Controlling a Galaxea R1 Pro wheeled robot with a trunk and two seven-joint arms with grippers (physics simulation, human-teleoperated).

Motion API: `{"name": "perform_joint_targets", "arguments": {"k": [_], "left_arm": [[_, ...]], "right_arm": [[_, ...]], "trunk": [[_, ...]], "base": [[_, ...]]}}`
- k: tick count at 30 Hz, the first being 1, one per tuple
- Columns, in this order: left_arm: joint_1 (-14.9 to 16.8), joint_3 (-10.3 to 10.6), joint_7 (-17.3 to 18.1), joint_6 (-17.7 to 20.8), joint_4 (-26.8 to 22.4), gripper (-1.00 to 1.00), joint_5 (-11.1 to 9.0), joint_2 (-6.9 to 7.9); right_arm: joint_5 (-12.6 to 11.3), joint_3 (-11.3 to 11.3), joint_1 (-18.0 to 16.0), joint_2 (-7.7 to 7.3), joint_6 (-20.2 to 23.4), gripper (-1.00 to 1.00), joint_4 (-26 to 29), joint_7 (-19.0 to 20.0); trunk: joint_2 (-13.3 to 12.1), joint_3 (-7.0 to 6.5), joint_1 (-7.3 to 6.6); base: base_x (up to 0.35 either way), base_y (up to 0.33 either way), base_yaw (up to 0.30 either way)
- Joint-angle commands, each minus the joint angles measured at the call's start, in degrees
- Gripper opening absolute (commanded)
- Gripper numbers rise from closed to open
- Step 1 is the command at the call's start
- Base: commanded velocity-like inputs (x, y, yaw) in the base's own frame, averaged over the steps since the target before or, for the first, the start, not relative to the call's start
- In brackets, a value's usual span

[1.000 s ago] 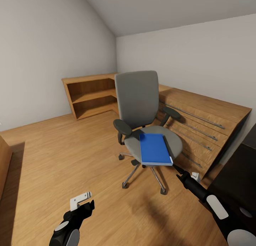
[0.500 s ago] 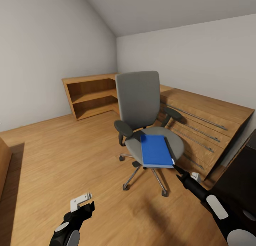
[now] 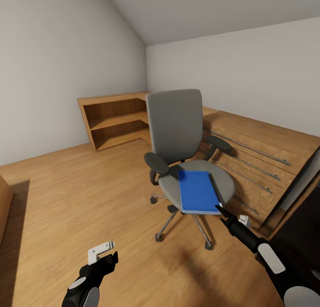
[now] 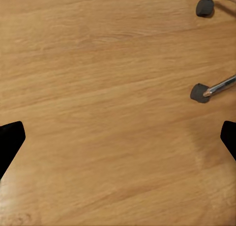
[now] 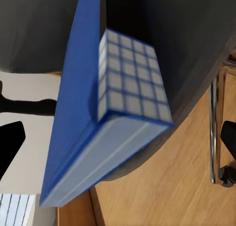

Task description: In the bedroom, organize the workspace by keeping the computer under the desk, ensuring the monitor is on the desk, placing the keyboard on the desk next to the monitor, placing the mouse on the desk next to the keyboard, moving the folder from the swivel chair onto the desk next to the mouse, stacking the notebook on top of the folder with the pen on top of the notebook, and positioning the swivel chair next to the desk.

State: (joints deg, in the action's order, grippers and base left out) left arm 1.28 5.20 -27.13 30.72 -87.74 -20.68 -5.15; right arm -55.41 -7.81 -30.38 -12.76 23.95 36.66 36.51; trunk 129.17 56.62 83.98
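Note:
The grey swivel chair (image 3: 175, 125) stands mid-room on the wood floor, its chrome base (image 4: 212, 90) also in the left wrist view. The bright blue folder (image 3: 198, 192) lies flat on the chair's seat. My right gripper (image 3: 223, 212) is open at the folder's near right corner. In the right wrist view, the folder's white-edged corner (image 5: 98, 123) sits close in front of the right gripper (image 5: 118, 142), between its spread fingertips. My left gripper (image 3: 104, 253) hangs open and empty low over the floor at the lower left. A sliver of the black desk (image 3: 304, 222) shows at the right edge.
An oak shelf unit (image 3: 113, 118) stands against the far wall. An oak drawer chest (image 3: 253, 158) runs along the right wall just behind the chair. The chair's castors (image 4: 200, 93) rest on the wood floor (image 3: 89, 196), which is open to the left.
The whole view has shifted slightly, so the chair sits a little further right and less desk shows. My right gripper's tip has closed in on the folder's near corner. The left gripper is unchanged.

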Motion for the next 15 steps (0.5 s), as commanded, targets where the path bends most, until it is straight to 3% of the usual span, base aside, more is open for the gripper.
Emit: {"name": "perform_joint_targets", "arguments": {"k": [1, 15], "left_arm": [[0.0, 0.1, -0.6, 0.1, -0.1, 1.00, -0.6, 0.02], [0.0, 0.0, -0.6, 0.2, -0.1, 1.00, -0.6, 0.04]], "right_arm": [[-0.4, -0.1, 0.0, 0.01, 0.5, 1.00, 0.0, 0.1], [-0.5, -0.1, 0.0, 0.01, 0.5, 1.00, -0.1, 0.1]], "trunk": [[0.0, 0.05, 0.00], [0.0, 0.05, 0.00]], "base": [[0.058, 0.027, 0.000], [0.044, 0.005, 0.000]]}}
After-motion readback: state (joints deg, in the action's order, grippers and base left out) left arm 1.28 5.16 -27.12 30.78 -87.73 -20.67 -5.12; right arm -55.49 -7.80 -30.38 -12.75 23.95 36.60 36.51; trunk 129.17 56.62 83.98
